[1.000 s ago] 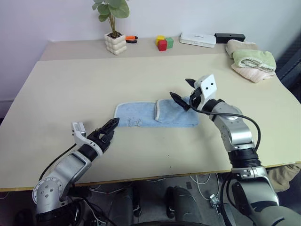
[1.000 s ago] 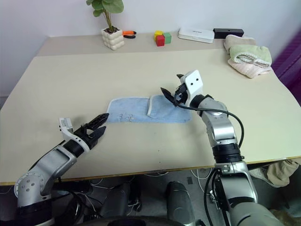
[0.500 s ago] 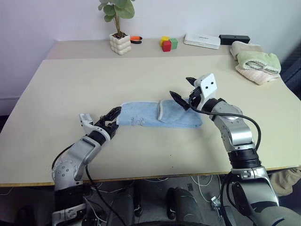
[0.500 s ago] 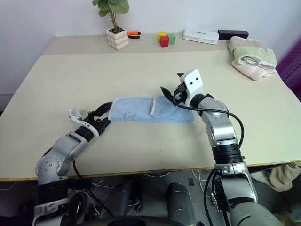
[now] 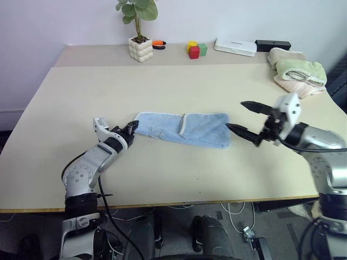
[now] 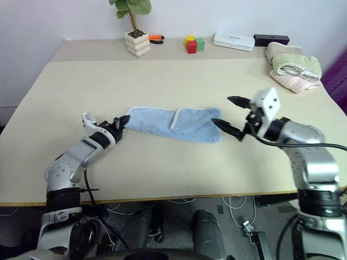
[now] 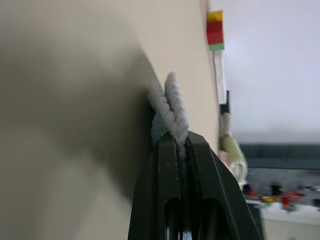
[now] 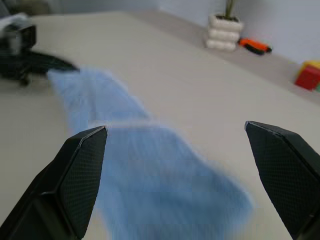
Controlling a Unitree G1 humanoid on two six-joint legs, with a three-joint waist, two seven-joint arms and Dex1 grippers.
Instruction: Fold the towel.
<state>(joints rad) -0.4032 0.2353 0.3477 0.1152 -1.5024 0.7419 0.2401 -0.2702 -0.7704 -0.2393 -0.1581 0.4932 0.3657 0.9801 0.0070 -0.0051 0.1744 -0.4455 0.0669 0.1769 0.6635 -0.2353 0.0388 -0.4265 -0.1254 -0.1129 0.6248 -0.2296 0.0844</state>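
left eye view: folded towels (image 5: 299, 75) beyond towel (image 5: 181, 129)

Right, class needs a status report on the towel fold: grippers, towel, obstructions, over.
Left gripper shut on the light blue towel, at its left end. Right gripper open, off the towel's right end. Towel flat on the table, right part folded over. Nothing in the way.

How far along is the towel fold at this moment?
Done: the towel's right end is already folded over, its pale edge lying across the middle. In hand: the left end effector is shut on the left end, while the right end effector is open beside the towel. Left: bringing the left end over.
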